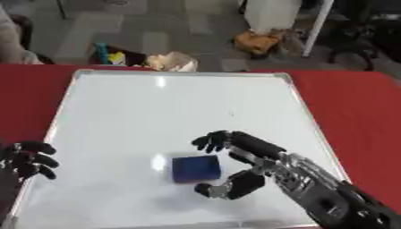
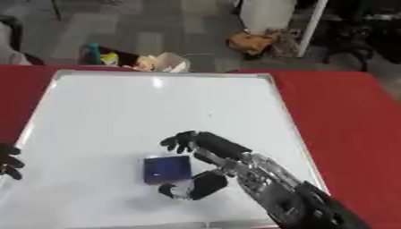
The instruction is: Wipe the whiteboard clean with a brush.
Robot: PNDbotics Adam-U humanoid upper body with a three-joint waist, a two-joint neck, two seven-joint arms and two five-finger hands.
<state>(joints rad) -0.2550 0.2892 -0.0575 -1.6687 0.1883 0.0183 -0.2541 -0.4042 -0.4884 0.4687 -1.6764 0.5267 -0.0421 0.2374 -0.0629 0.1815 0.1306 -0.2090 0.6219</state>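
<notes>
whiteboard [image 1: 141, 112] lies on the table [image 1: 356, 107] | brush [image 1: 195, 168] lies on the whiteboard, in its near half | right hand [image 1: 244, 166] is just right of the brush | left hand [image 1: 27, 160] is at the whiteboard's left edge

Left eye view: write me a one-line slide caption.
Robot's right hand, fingers and thumb spread, reaches around a blue eraser block lying on the whiteboard; left hand idles at the board's left edge.

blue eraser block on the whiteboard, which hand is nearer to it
Right. The right hand is open right beside the blue eraser block, fingers above and thumb below its right edge. The left hand sits open at the whiteboard's left edge, well apart.
</notes>
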